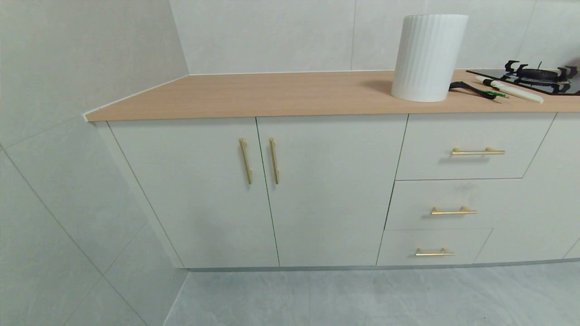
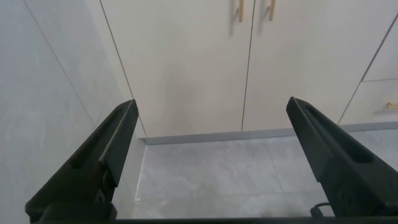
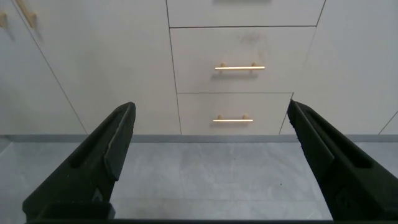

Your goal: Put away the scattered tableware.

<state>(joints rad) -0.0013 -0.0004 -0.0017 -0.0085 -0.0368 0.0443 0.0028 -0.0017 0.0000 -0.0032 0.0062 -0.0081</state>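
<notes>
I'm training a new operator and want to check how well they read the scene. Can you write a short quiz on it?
1. True or false: the utensils stand inside the canister.
2. How many drawers sit to the right of the two doors? A two, B three, C five.
3. Fill in: the left end effector and the right end effector are both ____.

Key: 1 false, they lie on the counter beside it; 2 B; 3 open.
</notes>
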